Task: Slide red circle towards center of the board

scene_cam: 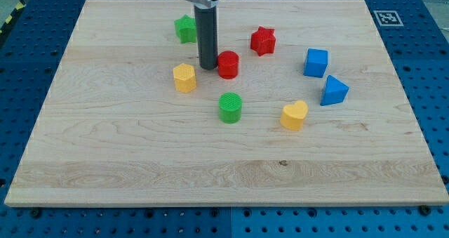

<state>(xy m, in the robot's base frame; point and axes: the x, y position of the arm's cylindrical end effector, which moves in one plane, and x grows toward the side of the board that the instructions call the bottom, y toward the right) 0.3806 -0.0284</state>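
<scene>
The red circle point(228, 64) stands on the wooden board point(140, 147), a little above the board's middle. My tip point(208, 67) is down on the board right at the red circle's left side, touching or nearly touching it. The dark rod rises from there to the view's top. The yellow hexagon point(184, 77) lies just left and below my tip. The green circle point(230, 107) lies below the red circle.
A green star point(186, 28) lies at the upper left, partly beside the rod. A red star point(263, 41) lies upper right of the red circle. A blue cube point(316, 62), a blue triangle point(334, 90) and a yellow heart point(295, 115) lie at the right.
</scene>
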